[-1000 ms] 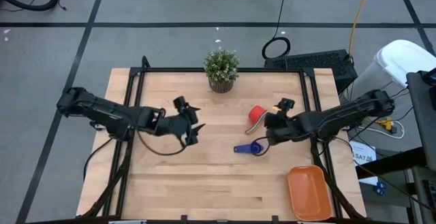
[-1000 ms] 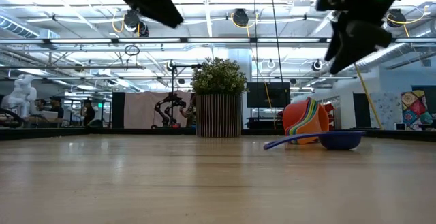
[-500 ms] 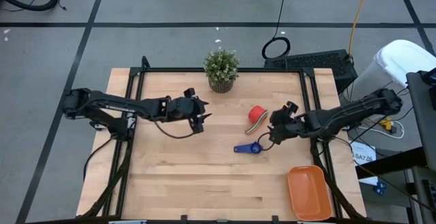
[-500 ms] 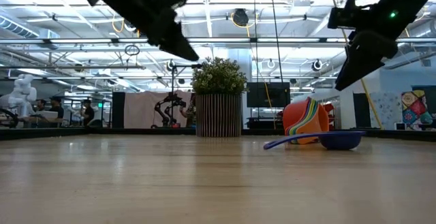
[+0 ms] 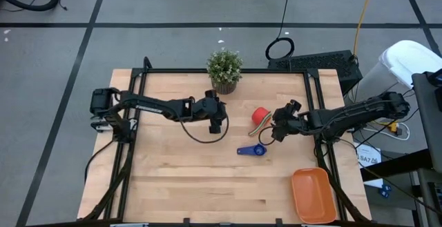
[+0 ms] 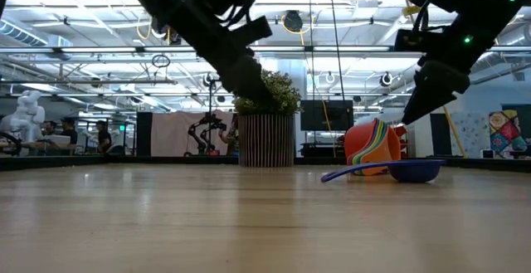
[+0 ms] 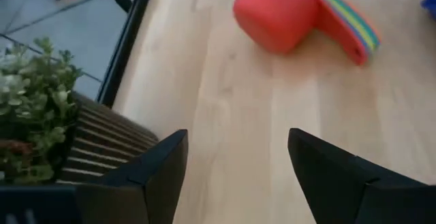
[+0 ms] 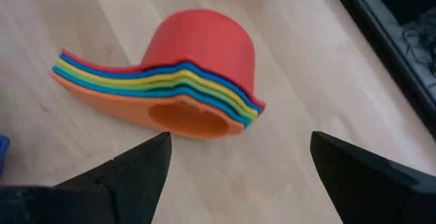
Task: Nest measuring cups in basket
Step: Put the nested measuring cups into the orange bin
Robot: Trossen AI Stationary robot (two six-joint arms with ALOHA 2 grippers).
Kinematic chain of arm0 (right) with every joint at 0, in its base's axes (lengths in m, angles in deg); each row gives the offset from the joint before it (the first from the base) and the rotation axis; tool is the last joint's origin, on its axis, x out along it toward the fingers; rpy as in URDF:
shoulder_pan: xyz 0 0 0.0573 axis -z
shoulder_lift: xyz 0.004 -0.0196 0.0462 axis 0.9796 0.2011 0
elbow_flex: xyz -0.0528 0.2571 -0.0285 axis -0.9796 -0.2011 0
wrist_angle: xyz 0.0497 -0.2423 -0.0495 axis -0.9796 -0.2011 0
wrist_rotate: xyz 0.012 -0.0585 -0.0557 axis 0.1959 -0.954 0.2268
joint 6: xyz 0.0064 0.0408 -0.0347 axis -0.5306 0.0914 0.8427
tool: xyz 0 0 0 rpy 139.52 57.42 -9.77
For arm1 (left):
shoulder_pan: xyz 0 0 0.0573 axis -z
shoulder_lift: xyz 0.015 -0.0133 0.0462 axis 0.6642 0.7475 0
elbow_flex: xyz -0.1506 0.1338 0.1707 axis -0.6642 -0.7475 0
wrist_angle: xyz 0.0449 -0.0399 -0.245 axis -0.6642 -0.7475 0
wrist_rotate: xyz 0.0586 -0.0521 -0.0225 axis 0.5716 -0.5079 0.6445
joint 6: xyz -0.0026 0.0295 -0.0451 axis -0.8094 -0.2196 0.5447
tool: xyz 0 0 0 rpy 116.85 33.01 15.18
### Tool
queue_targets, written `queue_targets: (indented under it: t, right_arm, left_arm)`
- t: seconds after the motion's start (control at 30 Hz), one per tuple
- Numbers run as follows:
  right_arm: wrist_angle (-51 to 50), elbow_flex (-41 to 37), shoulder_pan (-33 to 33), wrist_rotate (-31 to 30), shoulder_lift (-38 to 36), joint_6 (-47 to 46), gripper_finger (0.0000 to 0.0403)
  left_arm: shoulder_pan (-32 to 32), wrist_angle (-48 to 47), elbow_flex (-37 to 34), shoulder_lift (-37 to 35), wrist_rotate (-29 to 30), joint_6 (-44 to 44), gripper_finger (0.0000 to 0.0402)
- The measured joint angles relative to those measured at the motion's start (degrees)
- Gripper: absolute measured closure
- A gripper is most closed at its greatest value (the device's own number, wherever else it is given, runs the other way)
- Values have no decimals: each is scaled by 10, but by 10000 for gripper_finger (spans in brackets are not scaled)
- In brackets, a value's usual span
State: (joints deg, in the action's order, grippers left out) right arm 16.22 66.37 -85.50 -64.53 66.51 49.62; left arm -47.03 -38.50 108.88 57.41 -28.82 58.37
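Note:
A nested stack of measuring cups (image 5: pixel 260 116), red outermost with a fan of coloured handles, lies on its side on the table; my right wrist view shows the stack (image 8: pixel 197 67) close ahead. A single blue cup (image 5: pixel 253 150) rests on its base nearer the front, handle pointing left. The orange basket (image 5: pixel 314 196) sits at the near right corner. My left gripper (image 5: pixel 222 114) hovers open to the left of the stack, its fingers (image 7: pixel 160 166) bare. My right gripper (image 5: pixel 276 122) hangs open just right of the stack, nothing between its fingers (image 8: pixel 136 169).
A small potted plant (image 5: pixel 224 70) stands at the table's far edge, close behind my left gripper. Bare wood stretches across the table's left and near parts. The table's black frame rails (image 5: pixel 314 110) run along its sides.
My left gripper has swept from the table's left-centre toward the right and far side, sinking, and now hangs beside the plant, pointing at the stack. My right gripper has sunk a little closer to the stack. The cups and basket have stayed put.

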Motion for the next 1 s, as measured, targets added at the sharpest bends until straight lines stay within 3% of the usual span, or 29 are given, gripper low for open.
queue_targets:
  t: [0.37, 1.0]
  right_arm:
    - [57, -21, 23, 3, 0, 50, 62]
    - [88, -21, 26, 18, 28, 114, 62]
  left_arm:
    - [-42, 19, 44, 51, -79, -17, 161]
    - [-48, 61, 44, 51, -106, -37, 167]
